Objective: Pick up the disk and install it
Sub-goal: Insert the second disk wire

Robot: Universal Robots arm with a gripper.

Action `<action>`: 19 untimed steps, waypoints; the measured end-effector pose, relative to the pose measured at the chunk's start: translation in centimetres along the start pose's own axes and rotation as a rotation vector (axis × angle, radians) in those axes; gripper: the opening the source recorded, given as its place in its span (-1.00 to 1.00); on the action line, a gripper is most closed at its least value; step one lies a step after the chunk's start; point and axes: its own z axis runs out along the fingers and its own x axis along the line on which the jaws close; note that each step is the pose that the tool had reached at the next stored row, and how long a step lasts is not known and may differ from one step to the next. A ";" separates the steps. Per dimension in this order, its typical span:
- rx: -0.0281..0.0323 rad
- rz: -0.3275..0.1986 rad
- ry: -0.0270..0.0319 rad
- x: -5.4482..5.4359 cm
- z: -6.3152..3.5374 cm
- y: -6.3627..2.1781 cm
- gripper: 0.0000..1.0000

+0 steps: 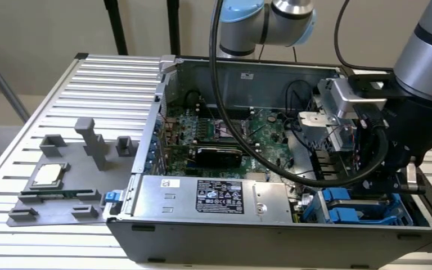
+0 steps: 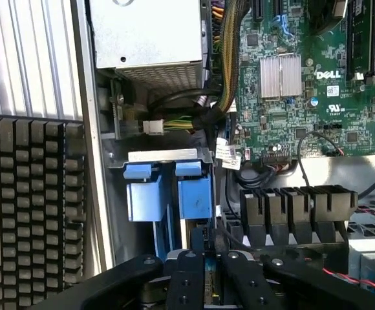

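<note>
In the open computer case (image 1: 148, 225), the disk (image 2: 194, 197) shows as a bright blue frame end standing in the drive bay at the front corner, beside a second blue frame (image 2: 142, 194). Its metal body is hidden in the bay. The exterior view has these blue frames (image 1: 349, 214) at the case's front, on the exterior view's right. My gripper (image 2: 210, 278) hangs just above the bay, apart from the frames. Its black fingers (image 2: 187, 278) stand close together with nothing large between them. In the exterior view the gripper (image 1: 385, 180) is partly behind a thick black cable.
The grey power supply box (image 1: 208, 197) with a black label lies next to the bay. The green motherboard (image 1: 231, 135) fills the case floor. On the exterior view's left, a grey fixture plate (image 1: 58, 214) carries a small square silver chip (image 1: 47, 174). Black connectors (image 2: 297, 210) stand near the gripper.
</note>
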 end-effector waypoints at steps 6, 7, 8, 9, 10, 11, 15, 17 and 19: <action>0.0045 0.000 -0.0006 -0.1 -0.02 0.05 -1.00; 0.0048 0.000 -0.0008 -0.1 -0.03 0.06 -1.00; 0.0050 0.000 -0.0009 -0.1 -0.05 0.06 -1.00; 0.0051 0.000 -0.0008 -0.2 -0.08 0.07 -1.00; 0.0056 0.000 -0.0008 -0.2 -0.11 0.07 -1.00; 0.0058 0.000 -0.0006 -0.2 -0.14 0.07 -1.00; 0.0059 0.000 -0.0005 -0.3 -0.16 0.07 -1.00; 0.0060 0.000 0.0001 -0.3 -0.16 0.05 -1.00; 0.0061 0.000 0.0004 -0.3 -0.15 -0.03 -1.00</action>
